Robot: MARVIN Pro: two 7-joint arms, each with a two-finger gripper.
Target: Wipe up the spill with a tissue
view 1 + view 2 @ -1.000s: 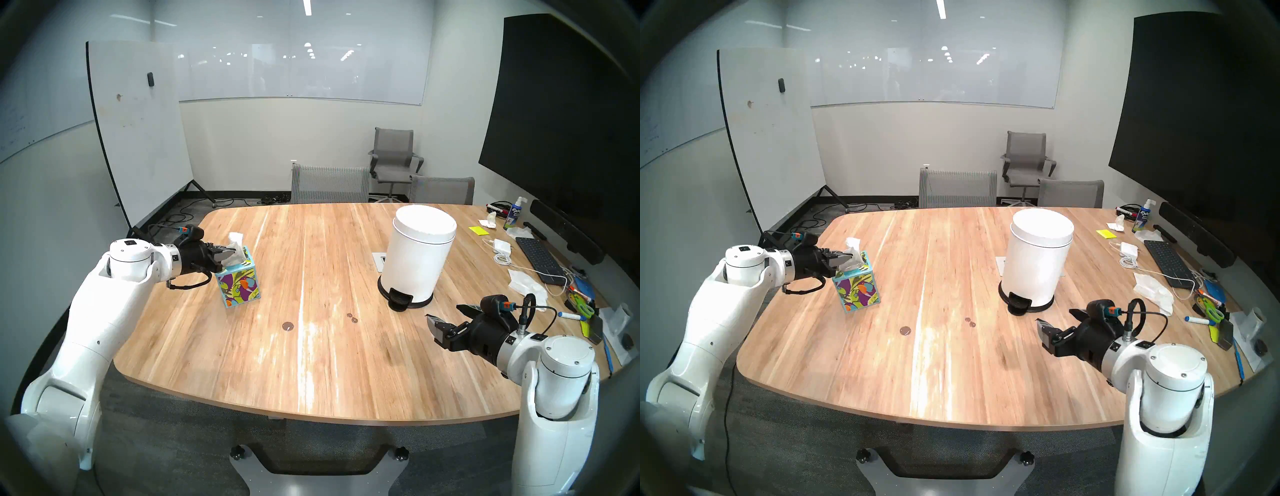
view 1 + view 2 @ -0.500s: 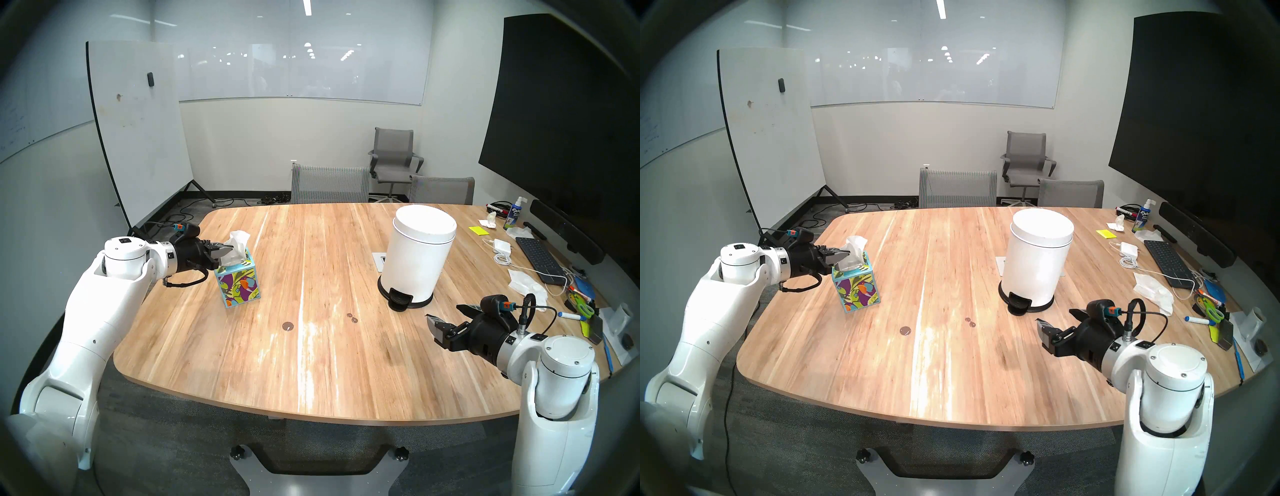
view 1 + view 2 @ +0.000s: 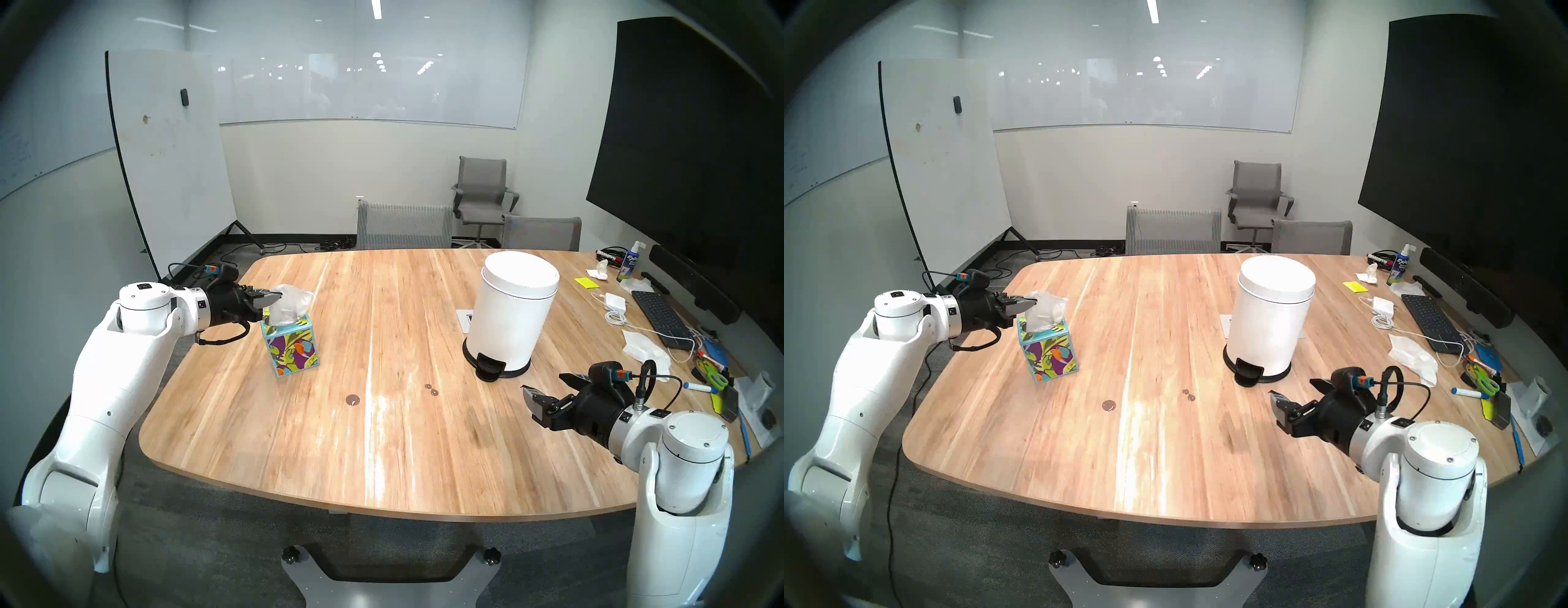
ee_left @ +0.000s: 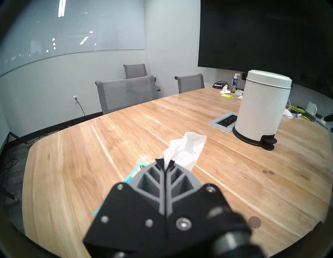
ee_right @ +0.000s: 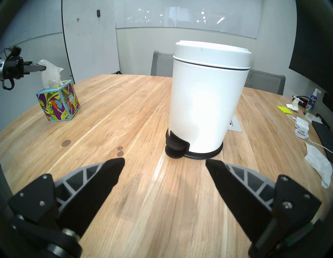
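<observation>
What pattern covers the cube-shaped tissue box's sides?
Colourful leaves and birds, teal-rimmed tissue box; clearest in the right wrist view.

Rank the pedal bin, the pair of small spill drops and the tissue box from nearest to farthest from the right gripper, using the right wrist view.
From the right gripper:
1. Pedal bin, just ahead.
2. Pair of small spill drops, ahead-left.
3. Tissue box, far left.

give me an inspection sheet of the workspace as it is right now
surface: wooden table, pale grain streaks, mostly bare in the middle
job's things: tissue partly drawn out of the tissue box; spill, three brown spots, unwiped
clutter: white pedal bin, keyboard, charger, spray bottle, scissors, crumpled tissues along the right edge
grippers: left gripper shut on tissue; right gripper open, empty
cables: floor cables by the far wall
surroundings: whiteboard, grey chairs, dark screen
</observation>
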